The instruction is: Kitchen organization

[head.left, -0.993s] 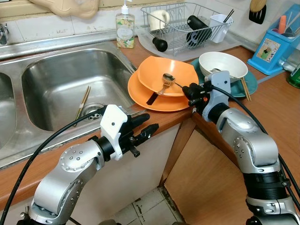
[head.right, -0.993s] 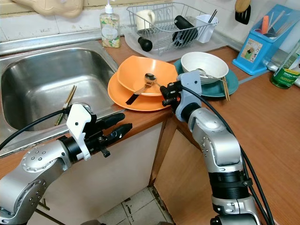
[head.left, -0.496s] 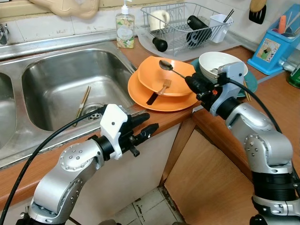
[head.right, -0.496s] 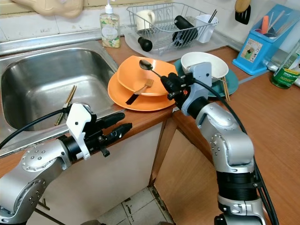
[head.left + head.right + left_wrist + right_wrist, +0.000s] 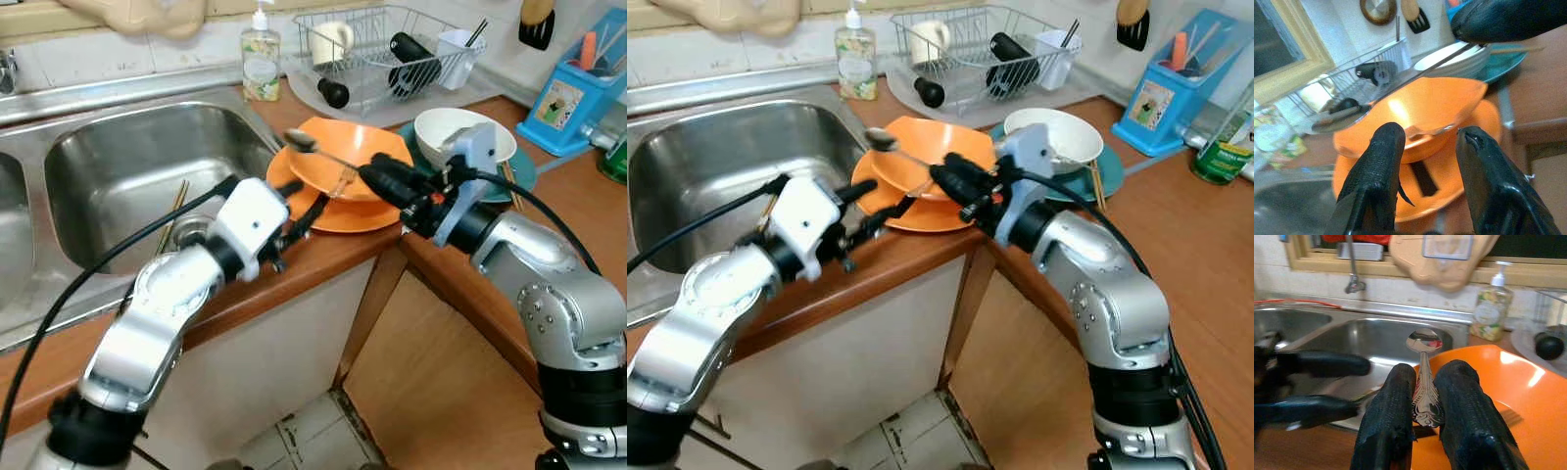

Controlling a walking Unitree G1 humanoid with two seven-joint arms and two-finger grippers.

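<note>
My right gripper (image 5: 370, 174) is shut on a metal spoon (image 5: 300, 141) and holds it level above the orange bowl (image 5: 377, 147), its head pointing toward the sink (image 5: 127, 166). In the right wrist view the spoon (image 5: 1423, 382) lies between the black fingers. The orange bowl sits on an orange plate (image 5: 345, 217) with a fork (image 5: 344, 178) in it. My left gripper (image 5: 306, 201) is open at the counter edge, just left of the plate, with nothing between its fingers (image 5: 1382, 152). A white bowl (image 5: 446, 127) rests on a teal plate (image 5: 522, 176).
Chopsticks (image 5: 174, 211) lie in the sink by the drain. A dish rack (image 5: 392, 54) with a cup and utensils stands at the back. A soap bottle (image 5: 260, 64) is beside it. At far right is a blue utensil holder (image 5: 566, 98). More chopsticks (image 5: 511, 181) rest on the teal plate.
My right gripper lifted the spoon from the orange bowl and carried it left toward the sink. My left arm rose a little and moved over to the plate's edge.
</note>
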